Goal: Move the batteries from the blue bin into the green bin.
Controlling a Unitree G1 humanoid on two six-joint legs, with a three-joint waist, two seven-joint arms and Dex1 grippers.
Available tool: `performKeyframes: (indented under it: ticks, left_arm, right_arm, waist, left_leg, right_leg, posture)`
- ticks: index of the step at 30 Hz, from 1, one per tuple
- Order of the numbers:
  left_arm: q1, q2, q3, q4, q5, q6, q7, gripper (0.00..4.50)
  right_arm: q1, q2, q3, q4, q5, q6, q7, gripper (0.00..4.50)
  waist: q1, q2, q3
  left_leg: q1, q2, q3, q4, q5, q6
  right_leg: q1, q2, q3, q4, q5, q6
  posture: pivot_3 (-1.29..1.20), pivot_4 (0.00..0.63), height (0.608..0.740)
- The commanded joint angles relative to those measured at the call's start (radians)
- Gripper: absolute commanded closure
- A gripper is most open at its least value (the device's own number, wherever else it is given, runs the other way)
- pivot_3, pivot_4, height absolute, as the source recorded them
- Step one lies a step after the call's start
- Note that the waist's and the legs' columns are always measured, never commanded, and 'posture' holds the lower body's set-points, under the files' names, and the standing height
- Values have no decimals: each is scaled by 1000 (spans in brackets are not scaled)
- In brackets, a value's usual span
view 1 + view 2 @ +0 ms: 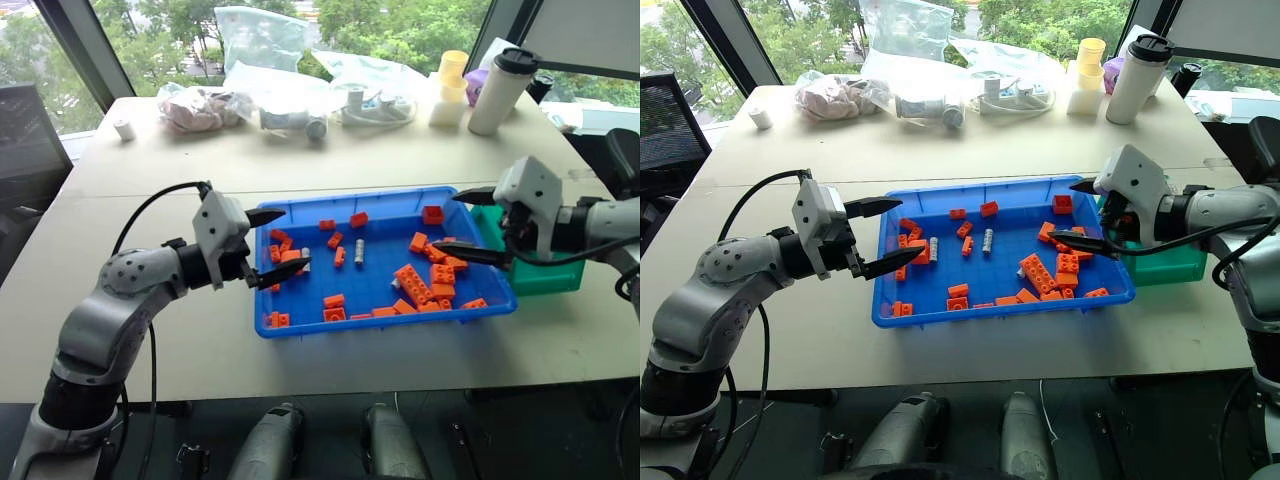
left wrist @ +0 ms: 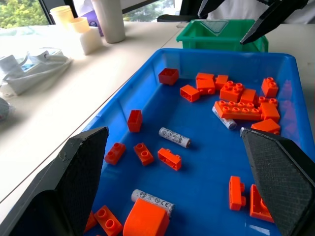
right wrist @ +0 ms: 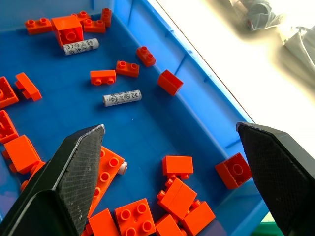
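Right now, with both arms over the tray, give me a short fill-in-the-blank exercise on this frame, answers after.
1. The batteries lie in the ____ bin among orange bricks.
2. The green bin stands at the tray's ____ end, by the robot's own sides.
3. The jaws of the left gripper and the right gripper are both ____.

Answers: blue; right; open

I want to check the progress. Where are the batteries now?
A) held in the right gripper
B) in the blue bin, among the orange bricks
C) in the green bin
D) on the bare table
B: the batteries lie on the floor of the blue bin among orange bricks.
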Motion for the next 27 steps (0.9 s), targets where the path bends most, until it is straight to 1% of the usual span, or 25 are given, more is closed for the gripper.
performKeyframes:
  ticks: [1,3,5,19,23,27]
  left_arm:
    - [-25,5,19,-5,3,-19,2,0]
    - [-31,6,16,-5,8,-18,5,0]
    - [-42,1,26,-9,-17,1,6,0]
    - [-41,13,30,-8,-12,9,10,0]
    - [-35,15,32,-11,-12,9,12,0]
    - [-30,23,40,-3,-7,3,10,0]
  right_arm:
    - [-11,6,-11,-40,15,-1,-3,67]
    - [-13,10,-7,-44,16,1,-6,67]
    - [-15,15,-3,-46,15,2,-7,67]
    - [-34,41,30,-52,16,0,-2,67]
    - [-80,83,80,-38,3,-6,-8,67]
    - [-142,176,164,-9,-3,-9,-9,67]
  waist:
    - [0,0,0]
    - [0,0,0]
    - [0,0,0]
    - [0,0,0]
    - [-2,0,0]
    - [-3,0,0]
  left_leg:
    - [0,0,0,0,0,0]
    - [0,0,0,0,0,0]
    - [0,0,0,0,0,0]
    - [0,0,0,0,0,0]
    - [0,0,0,0,1,-2]
    - [0,0,0,0,1,-2]
  right_leg:
    - [0,0,0,0,0,0]
    - [0,0,0,0,0,0]
    - [0,0,0,0,0,0]
    - [0,0,0,0,0,0]
    - [0,0,0,0,0,0]
    - [0,0,0,0,0,0]
  posture:
    - [0,150,740]
    - [0,150,740]
    - [0,150,740]
    - [0,150,740]
    - [0,150,740]
    - [0,150,740]
